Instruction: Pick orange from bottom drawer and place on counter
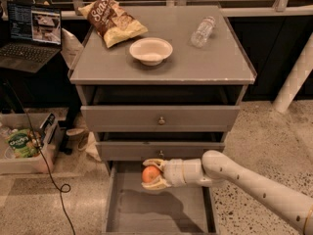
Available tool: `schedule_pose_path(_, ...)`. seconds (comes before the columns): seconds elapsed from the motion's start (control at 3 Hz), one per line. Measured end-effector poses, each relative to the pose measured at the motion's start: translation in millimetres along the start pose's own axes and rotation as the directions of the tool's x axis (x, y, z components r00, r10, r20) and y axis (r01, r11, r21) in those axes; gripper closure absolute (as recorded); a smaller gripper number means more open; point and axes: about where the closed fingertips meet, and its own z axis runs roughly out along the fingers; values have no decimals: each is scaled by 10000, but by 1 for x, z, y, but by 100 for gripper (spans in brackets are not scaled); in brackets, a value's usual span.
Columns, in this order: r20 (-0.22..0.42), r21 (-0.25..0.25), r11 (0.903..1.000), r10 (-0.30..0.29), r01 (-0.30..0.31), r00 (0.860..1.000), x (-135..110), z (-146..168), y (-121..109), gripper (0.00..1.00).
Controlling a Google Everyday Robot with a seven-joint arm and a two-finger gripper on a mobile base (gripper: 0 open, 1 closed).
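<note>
The orange [150,174] is small, round and smooth, held between the pale fingers of my gripper [154,174]. The gripper is shut on it and holds it above the floor of the open bottom drawer [161,210], just below the middle drawer's front. My white arm [254,182] reaches in from the lower right. The grey counter [195,60] is the top of the cabinet, well above the gripper.
On the counter are a white bowl [151,50], a chip bag [112,20] at the back left and a clear plastic bottle [203,32] at the back right. Two upper drawers with round knobs [161,120] are shut. A laptop [30,35] and a bin [24,148] stand left.
</note>
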Motion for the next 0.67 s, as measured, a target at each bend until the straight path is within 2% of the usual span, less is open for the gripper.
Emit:
schedule_pose_path(0.33, 12, 17, 9997, -230, 230, 9997, -18, -5, 4, 100)
schedule_pose_path(0.67, 53, 55, 9927, -1207, 1207, 9927, -86, -25, 13, 100)
